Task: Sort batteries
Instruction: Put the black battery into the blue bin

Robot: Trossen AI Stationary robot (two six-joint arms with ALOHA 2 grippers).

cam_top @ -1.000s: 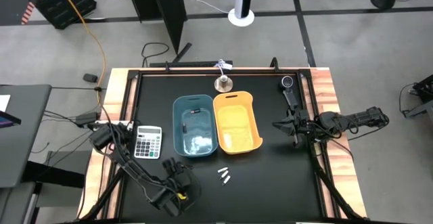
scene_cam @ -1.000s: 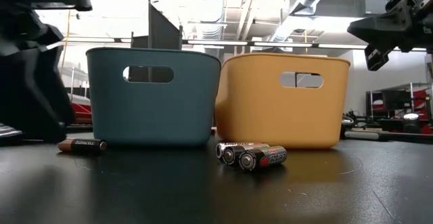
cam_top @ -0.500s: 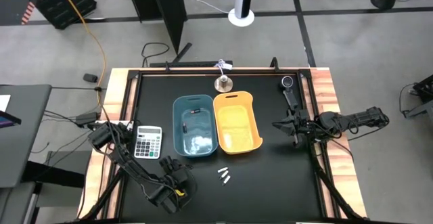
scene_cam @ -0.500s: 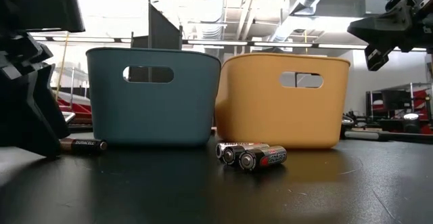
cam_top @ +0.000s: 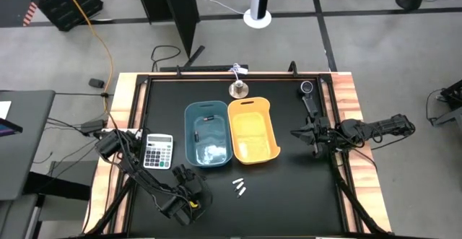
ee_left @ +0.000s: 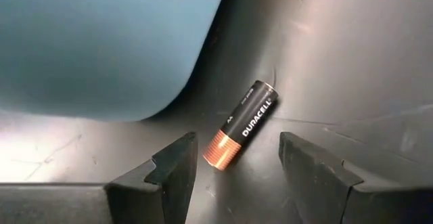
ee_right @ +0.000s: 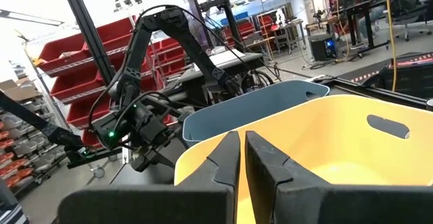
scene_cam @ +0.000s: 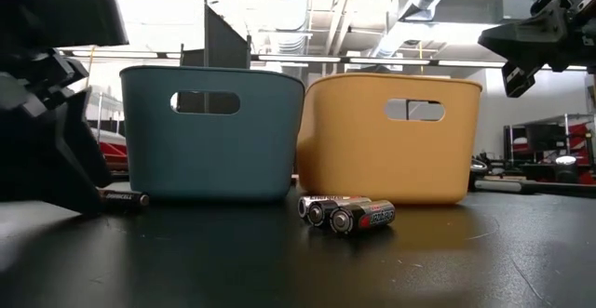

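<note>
A black and copper battery lies flat on the black table, close to the blue bin's near left corner. My left gripper is open and low over the table, with one finger on each side of the battery's copper end, touching neither. In the low view my left gripper hides that end of the dark battery. Three silvery batteries lie side by side on the table in front of the bins. My right gripper is shut and hovers right of the yellow bin.
The blue bin and the yellow bin stand side by side mid-table. A calculator lies left of the blue bin. A black stick-shaped gadget lies near the far right corner, and a small round object sits behind the bins.
My left gripper has moved along the table toward the blue bin and the dark battery. In the low view it now covers the battery's copper end, which showed a second ago. The battery and my right arm have stayed still.
</note>
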